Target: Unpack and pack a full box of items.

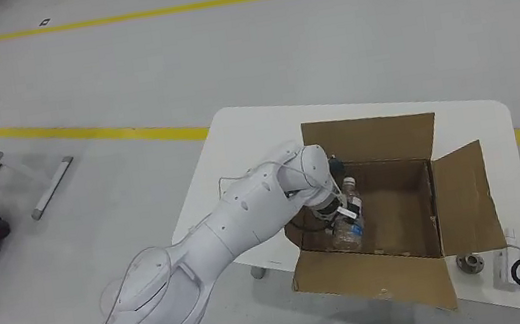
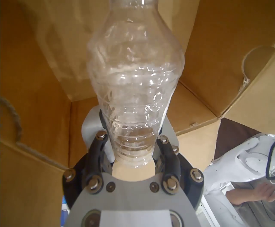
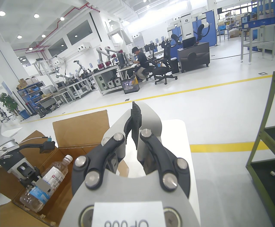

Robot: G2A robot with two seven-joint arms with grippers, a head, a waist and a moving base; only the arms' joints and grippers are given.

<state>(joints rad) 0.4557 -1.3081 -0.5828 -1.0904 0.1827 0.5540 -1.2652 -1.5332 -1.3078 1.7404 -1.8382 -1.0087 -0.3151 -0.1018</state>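
Bottle (image 1: 348, 222): clear plastic, tilted, inside the open cardboard box (image 1: 388, 272), centre of the top view.
Left end effector (image 2: 133, 137): clamped around the bottle's body.
Right end effector (image 3: 135, 114): fingers pressed together.

1. An open brown cardboard box (image 1: 370, 138) sits right of centre in the top view. All four flaps are folded outward: one stands at the back, one spreads to the right, and one hangs over the near side.
2. A clear plastic bottle (image 1: 348, 222) with a white cap and a blue-and-white label hangs tilted inside the box at its left side. The cap points toward the upper frame and the base toward the lower. The left gripper (image 1: 336, 213) clamps it around the lower body. Whether the base touches the box floor cannot be told.
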